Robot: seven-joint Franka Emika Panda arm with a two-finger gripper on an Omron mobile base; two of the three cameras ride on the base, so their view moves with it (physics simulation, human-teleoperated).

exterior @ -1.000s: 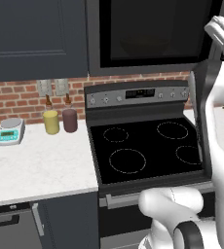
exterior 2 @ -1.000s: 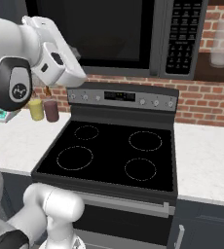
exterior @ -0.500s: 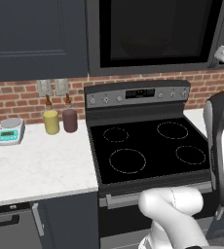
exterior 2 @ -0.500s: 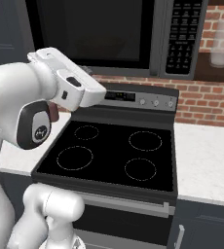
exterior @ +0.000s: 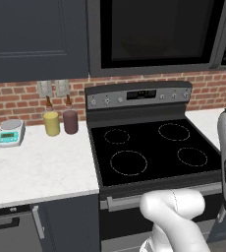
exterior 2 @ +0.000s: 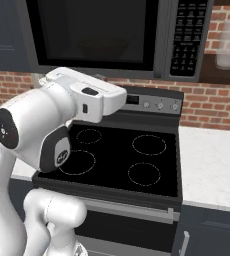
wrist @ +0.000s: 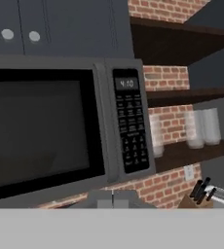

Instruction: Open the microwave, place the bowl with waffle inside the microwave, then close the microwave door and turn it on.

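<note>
**Claw shut before the closed microwave**

Claw first: in your hand view its two tips sit pressed together at the bottom edge, closed on nothing. Straight ahead of it you have the microwave, mounted above the stove, with its microwave door shut and the black glass dark. In the right base view a faint rounded shape shows behind that glass, too dim for you to tell what it is. The button panel stands at the door's right, its small display lit.

Move outward and you find brick wall and dark shelves to the right of the oven, with pale cups on one shelf and a knife block lower down. Dark cabinets hang to the microwave's left.

Below, the stove has a black top with four burner rings. The white counter runs on both sides of it. On the left stretch, against the brick, you see a yellow jar just beside a maroon jar, and a small kitchen scale further left.
</note>
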